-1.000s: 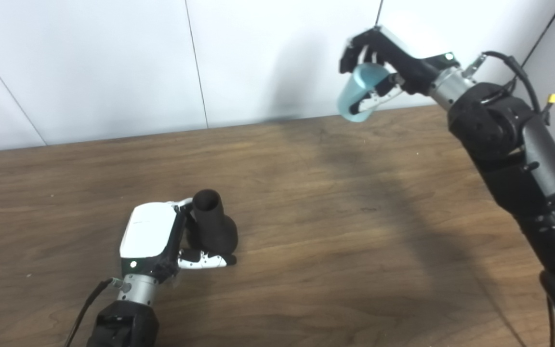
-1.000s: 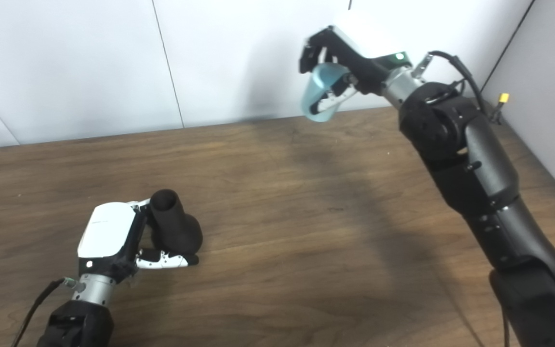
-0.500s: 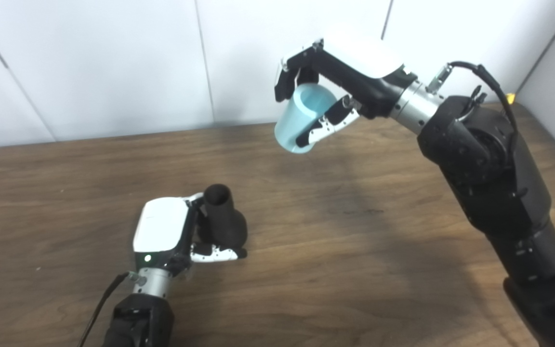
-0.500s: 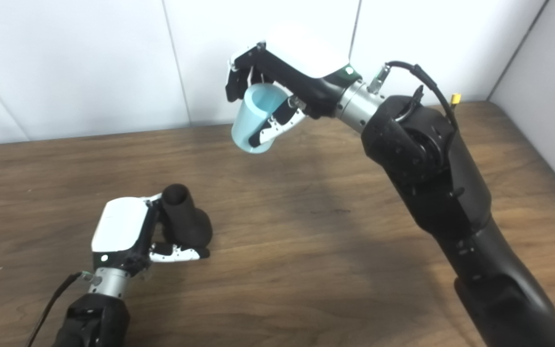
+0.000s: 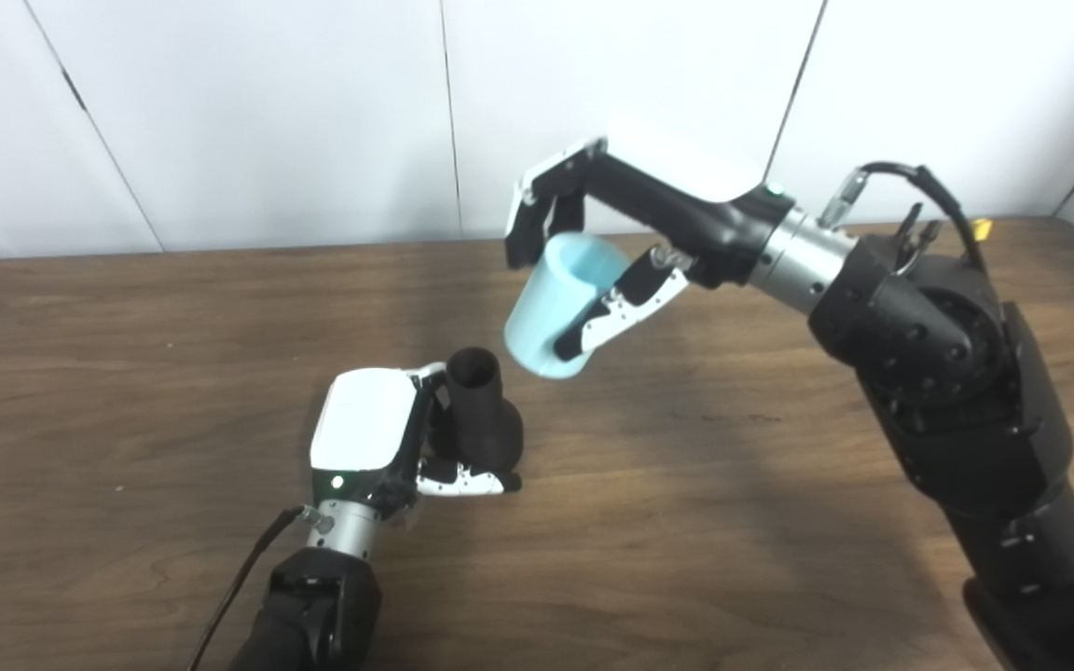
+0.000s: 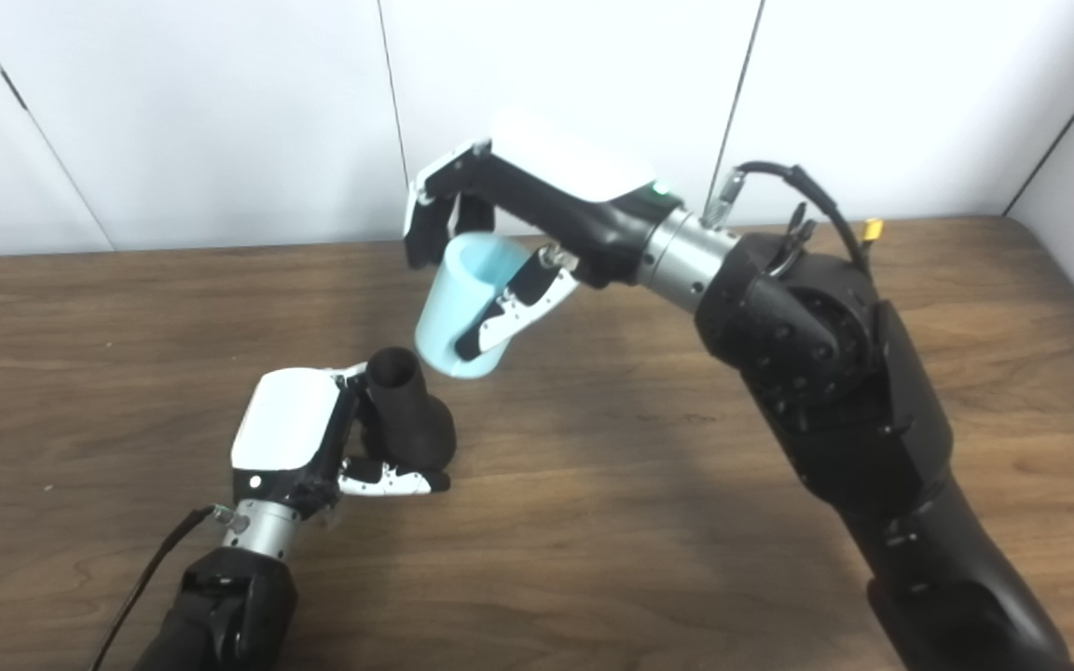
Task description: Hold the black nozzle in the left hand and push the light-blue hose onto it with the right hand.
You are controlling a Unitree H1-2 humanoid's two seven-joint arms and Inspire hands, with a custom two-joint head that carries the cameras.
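The left hand (image 5: 374,438) grips the black nozzle (image 5: 481,410) on the counter (image 5: 127,373), open end tilted toward 1 o'clock. The right hand (image 5: 612,233) is wrapped around the light-blue hose (image 5: 551,312), which hangs just off the nozzle's tip at 2 o'clock, not touching. If the hose mouth arrives off-axis, its rim will probably catch the nozzle's lip and tip it in the grasp.

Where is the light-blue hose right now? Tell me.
The light-blue hose is held in the right hand, above the table, just up and right of the black nozzle in the left hand.
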